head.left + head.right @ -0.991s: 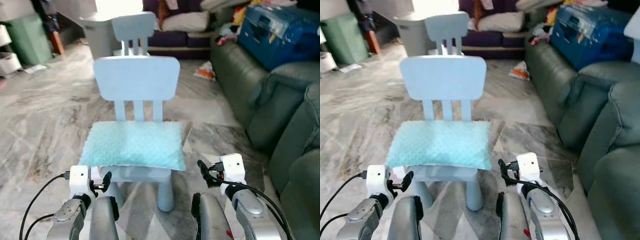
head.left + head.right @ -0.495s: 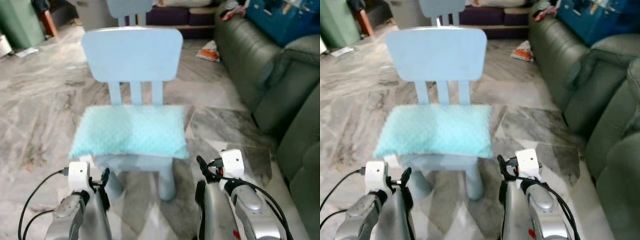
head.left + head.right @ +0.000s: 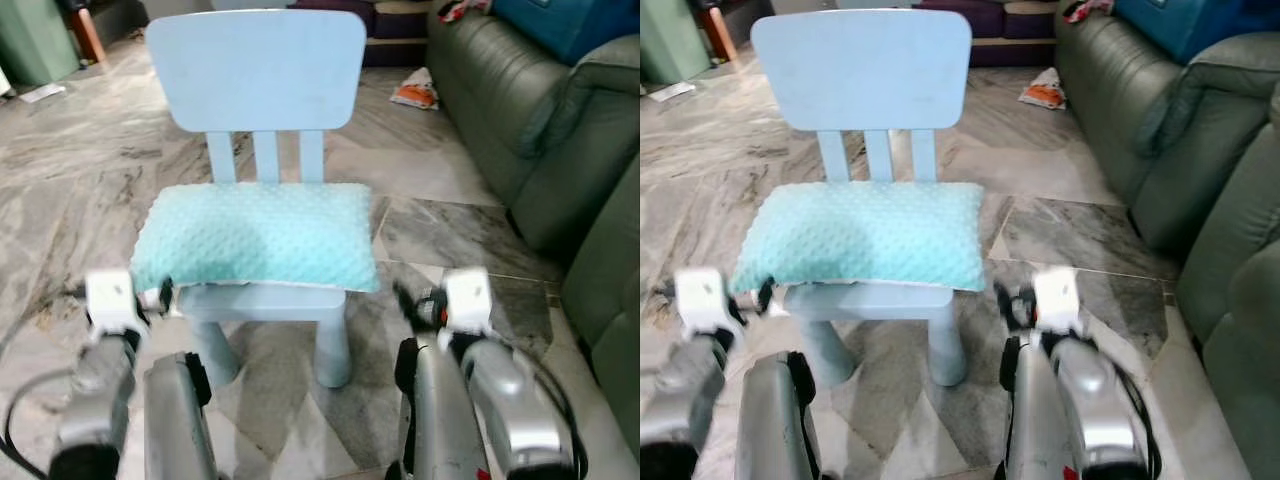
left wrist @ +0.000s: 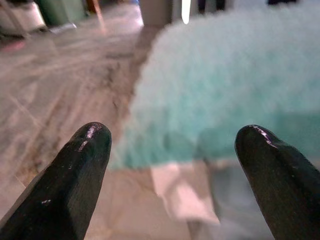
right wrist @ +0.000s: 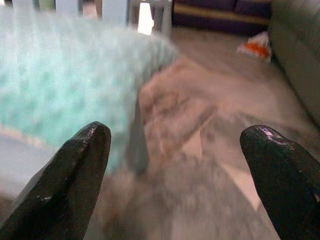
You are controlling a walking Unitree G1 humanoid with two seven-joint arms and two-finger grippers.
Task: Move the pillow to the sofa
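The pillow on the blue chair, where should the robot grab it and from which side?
Probably by its two short ends, one gripper each, coming from the front. The pillow lies flat across the chair seat, its ends overhanging, and the backrest blocks the rear. Left gripper and right gripper are open.

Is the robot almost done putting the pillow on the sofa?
Not yet. The pillow lies on the small blue chair, not on the green sofa at the robot's right. Both grippers, left and right, are open and empty, close in front of the pillow. Grabbing, carrying and setting it down remain.
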